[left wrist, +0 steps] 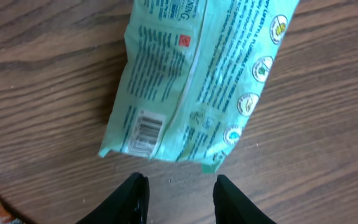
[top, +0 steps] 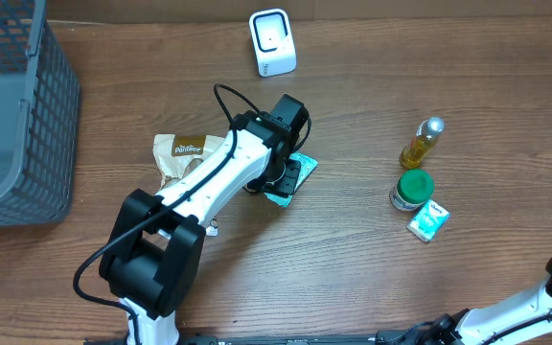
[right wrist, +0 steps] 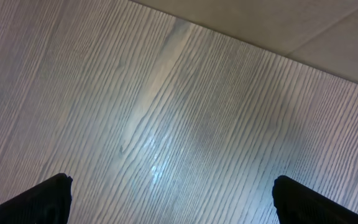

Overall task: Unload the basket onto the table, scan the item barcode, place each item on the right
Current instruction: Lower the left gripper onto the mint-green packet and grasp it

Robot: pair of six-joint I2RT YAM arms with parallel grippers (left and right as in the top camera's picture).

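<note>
Left claw parted and empty — teal packet just ahead, flat on the bench.
Soft, light, crinkly film, likely to slip or buckle — best pinched at the near sealed edge, clear of the barcode. Right claw gapes wide over bare wood.

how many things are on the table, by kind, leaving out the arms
bags and packs: 3 (tan bag, teal packet, small teal pack)
bottle: 1
jar: 1
basket: 1
white scanner: 1
total: 7
</note>
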